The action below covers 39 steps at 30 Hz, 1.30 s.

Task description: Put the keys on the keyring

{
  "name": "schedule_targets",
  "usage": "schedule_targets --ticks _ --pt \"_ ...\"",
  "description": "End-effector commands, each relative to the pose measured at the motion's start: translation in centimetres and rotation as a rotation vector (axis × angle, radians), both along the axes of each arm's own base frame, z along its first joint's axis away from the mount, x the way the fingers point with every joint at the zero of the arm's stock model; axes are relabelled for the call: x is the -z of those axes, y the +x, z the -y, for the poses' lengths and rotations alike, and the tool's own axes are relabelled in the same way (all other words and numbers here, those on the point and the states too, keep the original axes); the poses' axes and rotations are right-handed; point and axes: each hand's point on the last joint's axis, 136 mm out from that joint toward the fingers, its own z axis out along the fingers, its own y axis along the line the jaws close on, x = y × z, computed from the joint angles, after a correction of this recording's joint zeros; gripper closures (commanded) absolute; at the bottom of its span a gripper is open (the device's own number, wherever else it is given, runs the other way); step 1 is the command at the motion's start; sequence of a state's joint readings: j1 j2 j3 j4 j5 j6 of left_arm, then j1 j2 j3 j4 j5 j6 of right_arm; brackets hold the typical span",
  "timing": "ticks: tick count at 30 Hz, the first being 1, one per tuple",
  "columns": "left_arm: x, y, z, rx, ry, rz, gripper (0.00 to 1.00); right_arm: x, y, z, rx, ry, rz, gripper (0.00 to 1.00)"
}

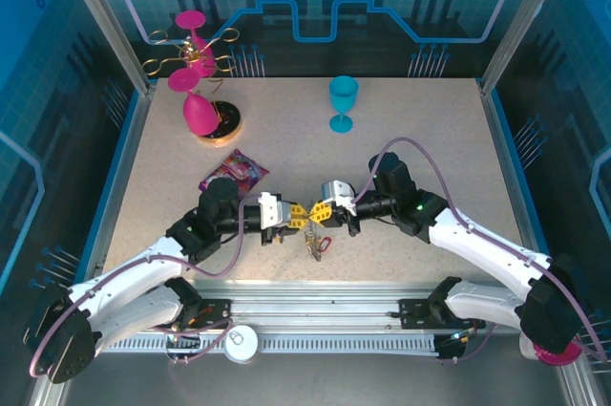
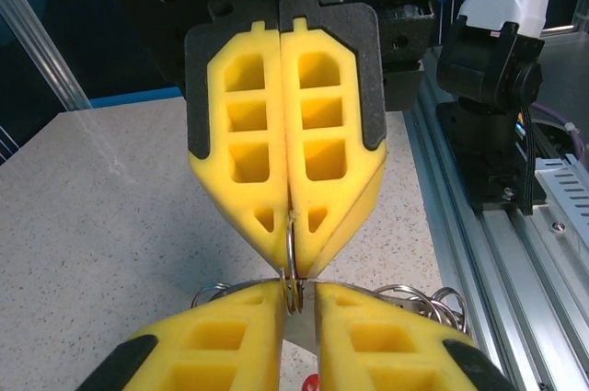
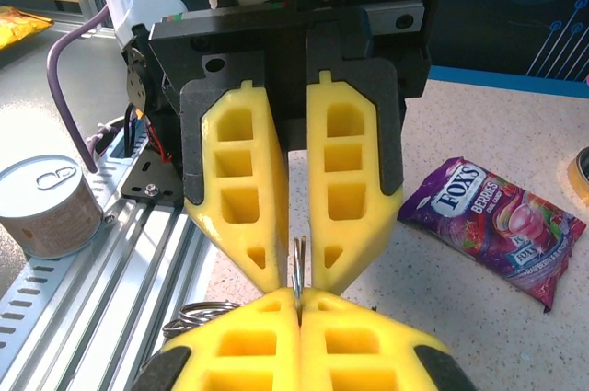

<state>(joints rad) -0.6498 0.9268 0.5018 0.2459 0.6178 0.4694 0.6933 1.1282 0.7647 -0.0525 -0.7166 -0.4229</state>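
Near rail: silver can stands on the aluminium frame between the arm bases. Over the front of the tabletop, both tools meet tip to tip. Right tool: jaws pressed together, pinching the thin wire keyring edge-on. Left tool: narrow, a slim gap showing, one pad on each side of the same ring; whether a pad touches the wire is hard to tell. Keys are bunched just below the meeting tips, with a red clip beside them. Further back, left of centre: purple candy bag, lying flat. Beyond: blue goblet upright, well apart; pink goblet at a black-and-tan disc, far left.
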Motion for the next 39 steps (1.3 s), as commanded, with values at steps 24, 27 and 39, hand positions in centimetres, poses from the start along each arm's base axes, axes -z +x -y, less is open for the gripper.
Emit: schedule_targets --ticks 24,27,39 --pt "0.2 0.9 -0.6 -0.024 0.138 0.11 1.0 1.1 0.6 0.8 0.06 -0.205 0.153 0.72" --pt "0.1 1.0 -0.7 -0.027 0.156 0.107 1.0 0.6 0.6 0.0 0.041 -0.213 0.173 0.71" --pt "0.5 1.2 -0.7 -0.027 0.187 0.091 1.0 0.9 0.6 -0.9 0.023 -0.222 0.183 0.89"
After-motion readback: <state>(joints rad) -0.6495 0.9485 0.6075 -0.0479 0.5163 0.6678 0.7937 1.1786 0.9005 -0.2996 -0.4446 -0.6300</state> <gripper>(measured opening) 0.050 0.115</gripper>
